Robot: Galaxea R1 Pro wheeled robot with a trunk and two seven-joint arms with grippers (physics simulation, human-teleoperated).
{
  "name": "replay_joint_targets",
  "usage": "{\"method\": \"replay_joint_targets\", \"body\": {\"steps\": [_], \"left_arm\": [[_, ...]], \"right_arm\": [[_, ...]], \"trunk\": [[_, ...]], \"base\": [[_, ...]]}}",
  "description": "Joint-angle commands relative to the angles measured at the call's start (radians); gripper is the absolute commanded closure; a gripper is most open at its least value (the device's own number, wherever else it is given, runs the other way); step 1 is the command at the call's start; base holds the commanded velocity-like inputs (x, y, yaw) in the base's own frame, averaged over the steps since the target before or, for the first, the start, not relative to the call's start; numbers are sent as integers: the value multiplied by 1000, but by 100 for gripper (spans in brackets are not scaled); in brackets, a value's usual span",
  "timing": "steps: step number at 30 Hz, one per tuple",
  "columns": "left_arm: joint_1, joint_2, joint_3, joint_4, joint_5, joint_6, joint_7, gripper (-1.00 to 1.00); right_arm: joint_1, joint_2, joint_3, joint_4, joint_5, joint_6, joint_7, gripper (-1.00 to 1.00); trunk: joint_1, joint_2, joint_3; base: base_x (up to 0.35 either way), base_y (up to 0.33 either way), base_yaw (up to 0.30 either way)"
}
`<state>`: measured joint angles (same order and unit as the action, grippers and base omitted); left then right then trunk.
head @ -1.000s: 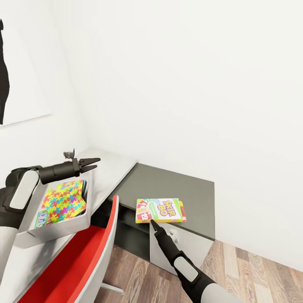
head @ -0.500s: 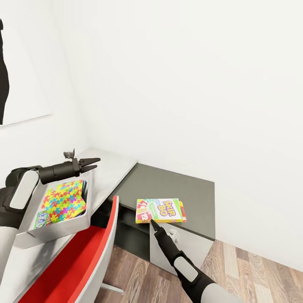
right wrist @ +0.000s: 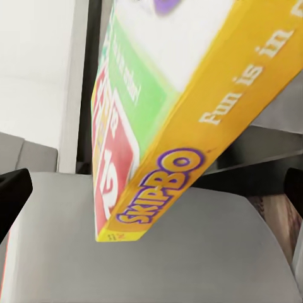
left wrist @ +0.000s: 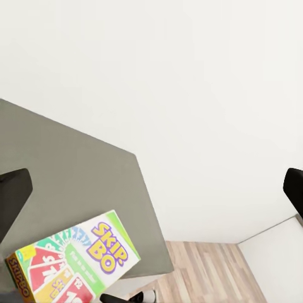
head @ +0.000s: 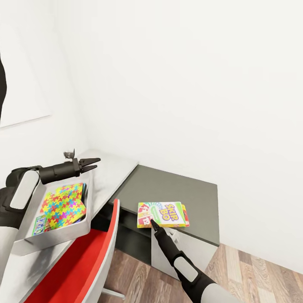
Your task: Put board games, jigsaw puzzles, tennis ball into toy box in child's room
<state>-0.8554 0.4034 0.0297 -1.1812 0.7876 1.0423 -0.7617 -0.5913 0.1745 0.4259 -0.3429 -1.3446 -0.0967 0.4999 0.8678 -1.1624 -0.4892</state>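
Observation:
A yellow-green board game (head: 164,213) marked SKIP-BO lies flat on the dark-grey cabinet top (head: 176,189), its front edge hanging over. My right gripper (head: 153,224) sits just below that edge, open; the right wrist view has the board game (right wrist: 164,126) close up between the spread fingers. The light grey toy box (head: 63,231) stands on the pale table (head: 109,168) and holds a jigsaw puzzle (head: 63,202) and part of another board game (head: 40,224). My left gripper (head: 90,162) hovers open above the box's far end, looking toward the Skip-Bo game (left wrist: 76,262).
A red chair (head: 75,265) stands pushed against the table, between my arms. White walls close off the corner, with a black silhouette poster (head: 2,84) at the left. Wood-plank floor (head: 252,273) lies to the right of the cabinet.
The whole view has shifted slightly, so the camera has moved. The Skip-Bo game now sits a little closer to my right gripper's tip. Both arms keep their pose.

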Motion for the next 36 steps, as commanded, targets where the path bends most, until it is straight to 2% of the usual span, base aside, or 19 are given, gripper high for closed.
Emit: {"method": "replay_joint_targets", "body": {"steps": [1,36], "left_arm": [[-1,0,1,0,-4,3,-5,-100],[-1,0,1,0,-4,3,-6,-100]], "right_arm": [[-2,0,8,2,-8,-8,3,-100],[-1,0,8,2,-10,-11,3,-100]], "trunk": [[0,-1,-1],[0,-1,-1]], "base": [[13,5,0],[19,0,0]]}}
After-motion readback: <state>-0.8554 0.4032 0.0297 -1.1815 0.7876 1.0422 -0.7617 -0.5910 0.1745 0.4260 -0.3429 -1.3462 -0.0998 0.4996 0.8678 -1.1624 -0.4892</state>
